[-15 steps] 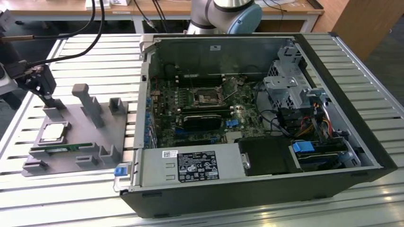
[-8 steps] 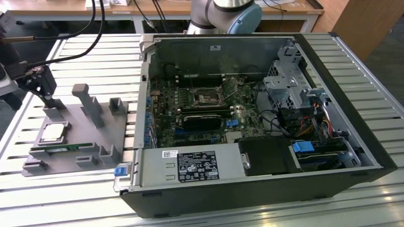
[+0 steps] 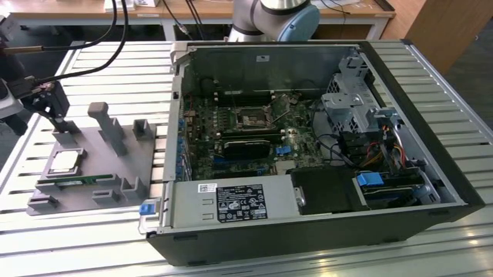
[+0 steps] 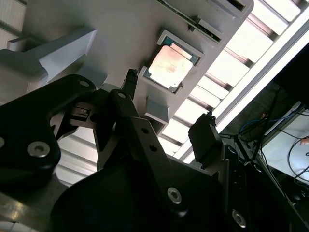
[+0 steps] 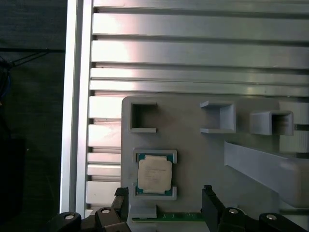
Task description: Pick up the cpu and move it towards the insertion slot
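1. The cpu [image 5: 154, 175], a flat square chip with a dull silvery metal lid and a darker rim, is seated in a square pocket of a matte grey plastic tray [image 5: 193, 145] and is framed by raised corner brackets.
2. The gripper [image 5: 164, 192] is seen in both wrist views with its two black, blocky fingers [image 4: 208, 137] spread wide. Nothing is held between them, and the cpu lies apart from both.
3. A thin green memory stick [image 3: 73, 179] is laid just beside the cpu on the same tray, which rests on a table [image 3: 100, 60] of ribbed aluminium slats.
4. The insertion slot [image 3: 253, 120], a square socket with a shiny metal frame around a dark centre, is set in the green board inside an open black computer case [image 3: 308, 245]. It is well apart from the cpu, towards the exterior view's right.
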You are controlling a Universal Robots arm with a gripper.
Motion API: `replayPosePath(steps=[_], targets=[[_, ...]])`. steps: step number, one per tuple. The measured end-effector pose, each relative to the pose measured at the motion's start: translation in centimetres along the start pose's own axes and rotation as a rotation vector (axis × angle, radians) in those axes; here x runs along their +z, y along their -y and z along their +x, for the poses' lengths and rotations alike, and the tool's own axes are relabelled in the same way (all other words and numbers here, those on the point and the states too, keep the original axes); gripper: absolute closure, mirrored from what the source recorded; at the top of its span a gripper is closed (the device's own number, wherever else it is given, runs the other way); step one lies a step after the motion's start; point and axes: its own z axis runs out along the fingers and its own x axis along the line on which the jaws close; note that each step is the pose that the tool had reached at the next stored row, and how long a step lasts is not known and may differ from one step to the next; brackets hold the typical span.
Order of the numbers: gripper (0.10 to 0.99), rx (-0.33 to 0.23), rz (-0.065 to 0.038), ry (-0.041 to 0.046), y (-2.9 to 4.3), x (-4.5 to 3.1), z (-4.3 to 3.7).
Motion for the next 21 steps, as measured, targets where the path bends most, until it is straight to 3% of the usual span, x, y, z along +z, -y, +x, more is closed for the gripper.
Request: replayPosePath(steps=[21], targets=[[0.38, 0.0, 0.001, 0.0002, 0.04, 0.83, 0.06]])
